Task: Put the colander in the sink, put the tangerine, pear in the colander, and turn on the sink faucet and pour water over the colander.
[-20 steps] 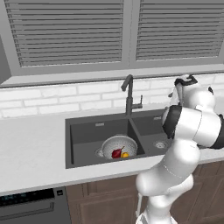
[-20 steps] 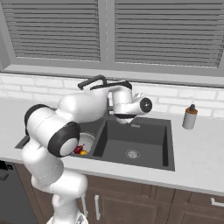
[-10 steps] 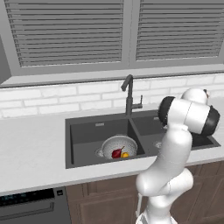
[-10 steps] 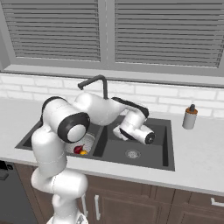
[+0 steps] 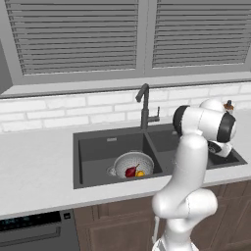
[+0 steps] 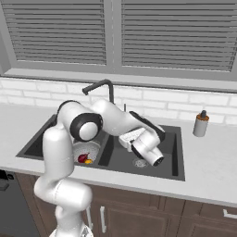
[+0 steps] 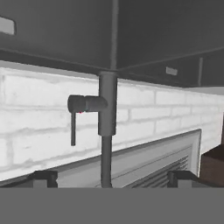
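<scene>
**Colander and fruit in the left basin, arm over the right**

Colander (image 5: 133, 163) sits in the left basin of the sink (image 5: 93, 147), toward that basin's right front corner, close to the divider. Inside it lie the pear (image 5: 131, 171) and, just beside it on the right, the tangerine (image 5: 140, 173) (both small against the perforated bowl). In the right base view the colander (image 6: 90, 149) is partly hidden behind the arm, with the pear (image 6: 83, 158) and tangerine (image 6: 88, 161) showing at its front.

At the back edge of the sink, on the divider line, stands the sink faucet (image 5: 145, 107), its spout bent over toward the left basin and its lever on the right side. The hand view shows the faucet (image 7: 107, 105) rolled upside down, lever hanging beside the stem.

The gripper (image 7: 112, 178) is over the right basin with its jaws spread wide, grasping nothing.

A soap dispenser (image 6: 200, 124) stands on the counter (image 5: 34, 162) past the sink's right edge. White brick backsplash and slatted window blinds run behind. No writing is legible.
</scene>
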Robot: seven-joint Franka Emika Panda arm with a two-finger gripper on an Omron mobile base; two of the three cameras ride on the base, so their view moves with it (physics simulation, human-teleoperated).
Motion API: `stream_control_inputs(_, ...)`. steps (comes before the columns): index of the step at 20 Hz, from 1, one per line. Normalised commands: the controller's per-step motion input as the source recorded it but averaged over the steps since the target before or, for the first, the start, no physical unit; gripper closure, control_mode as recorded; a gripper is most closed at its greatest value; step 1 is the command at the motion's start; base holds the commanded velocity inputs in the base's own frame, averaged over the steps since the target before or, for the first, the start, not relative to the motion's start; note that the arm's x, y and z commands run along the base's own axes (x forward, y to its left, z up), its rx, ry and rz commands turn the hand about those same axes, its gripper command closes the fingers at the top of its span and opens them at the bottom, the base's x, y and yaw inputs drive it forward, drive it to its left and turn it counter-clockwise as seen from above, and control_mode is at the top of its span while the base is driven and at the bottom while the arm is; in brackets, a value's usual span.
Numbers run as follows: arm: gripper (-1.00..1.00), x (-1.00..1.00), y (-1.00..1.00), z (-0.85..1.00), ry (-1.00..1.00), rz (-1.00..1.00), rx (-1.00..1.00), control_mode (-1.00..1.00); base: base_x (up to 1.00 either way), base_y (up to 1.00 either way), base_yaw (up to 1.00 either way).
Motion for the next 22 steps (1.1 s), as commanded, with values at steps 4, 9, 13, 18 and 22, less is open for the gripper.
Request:
stream_control_inputs(4,-1.00,0.18,0.43,0.05,-0.09,0.00,0.16,-1.00,0.00,0.00,0.00)
stream_control_inputs(9,-1.00,0.24,0.43,0.37,-0.24,-0.03,0.06,-1.00,0.00,0.00,0.00)
stream_control_inputs(13,-1.00,0.27,0.15,0.59,-0.23,-0.06,0.00,-1.00,0.00,0.00,0.00)
stream_control_inputs(18,-1.00,0.11,0.00,0.28,-0.03,-0.11,0.00,-1.00,0.00,0.00,0.00)
stream_control_inputs(22,-1.00,0.04,0.00,0.00,0.11,-0.17,0.00,-1.00,0.00,0.00,0.00)
